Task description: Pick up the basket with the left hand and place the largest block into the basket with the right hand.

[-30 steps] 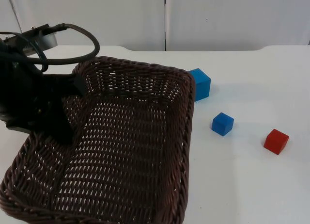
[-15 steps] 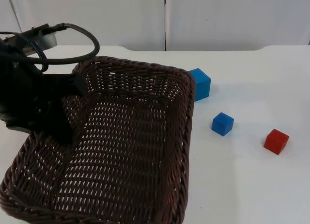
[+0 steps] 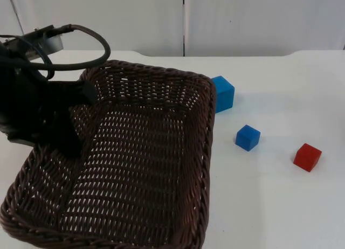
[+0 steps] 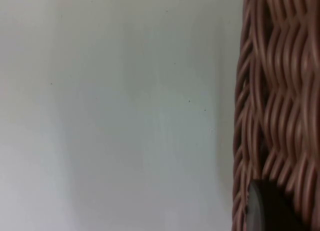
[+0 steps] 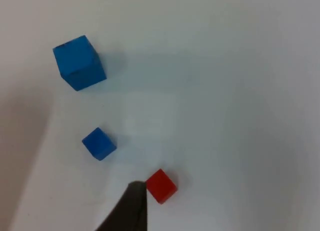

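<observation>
The large blue block [image 3: 223, 92] is sitting on the white counter [image 3: 280, 206] right of centre in the top frame, just beside the basket's far right corner, maybe touching the rim; I cannot tell which. From my right wrist camera I am looking down on that same block [image 5: 79, 62], with the small blue block [image 5: 99, 143] nearer to me and the red block [image 5: 161, 186] nearest of all. In the top frame the small blue block [image 3: 247, 137] is lying apart from the large one, and the red block [image 3: 307, 157] is sitting further toward the lower right.

The brown wicker basket [image 3: 156, 76] is taking up the left half of the top frame. My left hand [image 3: 64, 133] is gripping its left wall at the upper left of the frame, one finger inside the weave. The left wrist camera is showing the weave of that wall [image 4: 280, 91] against the bare counter, though I cannot be sure from it whether the basket is lifted or tipped up at all.

My right hand is hovering high over the three blocks; one dark fingertip [image 5: 131, 211] is showing just beside the red block, and I cannot tell whether that hand is open or closed.

So I am judging the basket grip as done or nearly so. The big blue block is untouched, and the basket is holding nothing, so the reach, grasp and drop are all left to do.
</observation>
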Motion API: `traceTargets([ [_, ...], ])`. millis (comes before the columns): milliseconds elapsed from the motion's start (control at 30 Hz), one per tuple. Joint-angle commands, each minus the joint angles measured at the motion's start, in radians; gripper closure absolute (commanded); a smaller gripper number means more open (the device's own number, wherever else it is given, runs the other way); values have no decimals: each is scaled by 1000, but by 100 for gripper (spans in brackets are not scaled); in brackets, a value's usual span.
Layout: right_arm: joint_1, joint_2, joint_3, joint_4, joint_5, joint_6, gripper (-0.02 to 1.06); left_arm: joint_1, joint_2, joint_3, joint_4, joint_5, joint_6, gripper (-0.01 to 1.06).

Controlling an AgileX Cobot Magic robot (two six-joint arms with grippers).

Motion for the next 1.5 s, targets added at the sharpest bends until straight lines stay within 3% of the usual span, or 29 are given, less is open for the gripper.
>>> traceTargets([
  [0, -2, 31, -29, 27, -12, -17, 0, 0, -14, 1, -12, -2, 0, 105],
  [167, 38, 104, -110, 32, -9, -17, 0, 0, -14, 1, -12, -2, 0, 105],
  [433, 214, 300, -300, 22, -5, -23, 0, 0, -14, 1, -12, -6, 0, 105],
  [667, 359, 503, -506, -51, 62, -19, 0, 0, -14, 1, -5, -9, 0, 105],
  [867, 406, 646, -682, -73, 143, 12, 0, 0, -14, 1, -5, -9, 0, 105],
  [1100, 408, 772, -796, -126, 185, 49, 0, 0, -14, 1, -3, -9, 0, 105],
  [1467, 408, 919, -810, -126, 54, 49, 0, 0, -14, 1, 1, -25, 0, 105],
])
